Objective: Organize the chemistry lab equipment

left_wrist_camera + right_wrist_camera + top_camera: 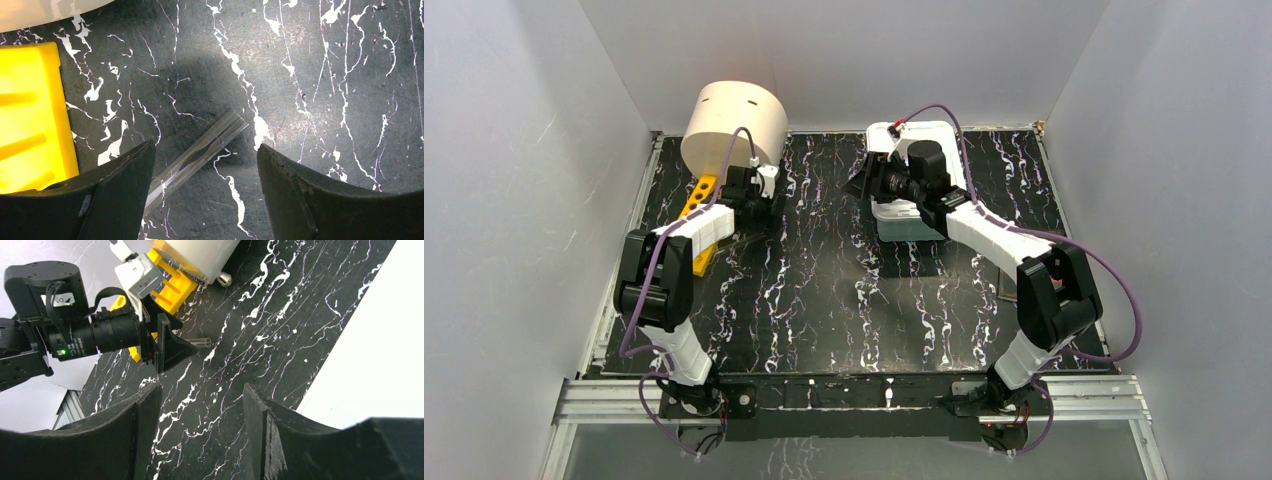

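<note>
Left gripper [205, 147], jaws spread and empty, hovers over 1 clear tube [200, 154] on the black marbled table [325, 75], yellow holed rack [30, 115] at 9 o'clock; right gripper [202, 388] likewise released.

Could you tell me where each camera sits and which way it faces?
Top external: above, behind; looks down on black marbled table; left arm, right arm show.
Left wrist: down at a clear glass tube below the open left gripper.
Right wrist: across the table at the left arm, past open right gripper.
Wrist views share tube and yellow holed rack.
</note>
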Robot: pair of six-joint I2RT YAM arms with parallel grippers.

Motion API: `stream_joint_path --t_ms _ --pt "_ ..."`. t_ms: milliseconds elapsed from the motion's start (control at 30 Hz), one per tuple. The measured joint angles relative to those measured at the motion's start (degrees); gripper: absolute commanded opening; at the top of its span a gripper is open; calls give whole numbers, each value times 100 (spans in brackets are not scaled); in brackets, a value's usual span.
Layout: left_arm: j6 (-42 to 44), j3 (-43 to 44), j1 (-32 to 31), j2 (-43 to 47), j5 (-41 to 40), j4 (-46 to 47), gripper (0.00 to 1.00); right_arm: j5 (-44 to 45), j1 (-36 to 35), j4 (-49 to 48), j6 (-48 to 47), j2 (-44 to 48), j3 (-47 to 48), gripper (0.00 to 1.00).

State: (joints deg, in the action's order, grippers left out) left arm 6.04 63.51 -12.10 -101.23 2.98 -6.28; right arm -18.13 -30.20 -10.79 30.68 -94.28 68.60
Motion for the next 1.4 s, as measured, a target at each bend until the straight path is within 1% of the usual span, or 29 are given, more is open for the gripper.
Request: stream_joint_path --t_ms 367,700,767,1133,1300,1400 --pt "13 76 4 -284 98 -192 68 0 0 33 -92 -184 184 68" --pt "-140 76 4 -293 13 -313 60 0 0 31 -94 -184 184 68" --pt "-223 76 4 -323 -15 -374 57 2 0 31 -94 -184 184 68" --pt "-452 9 4 -273 -87 -444 48 2 0 33 -85 -184 181 67" --pt "-699 -31 -17 -214 -13 -529 45 0 0 31 -70 -184 179 67" --pt "-828 -28 -59 -205 -26 -581 42 2 0 31 -59 -184 173 67"
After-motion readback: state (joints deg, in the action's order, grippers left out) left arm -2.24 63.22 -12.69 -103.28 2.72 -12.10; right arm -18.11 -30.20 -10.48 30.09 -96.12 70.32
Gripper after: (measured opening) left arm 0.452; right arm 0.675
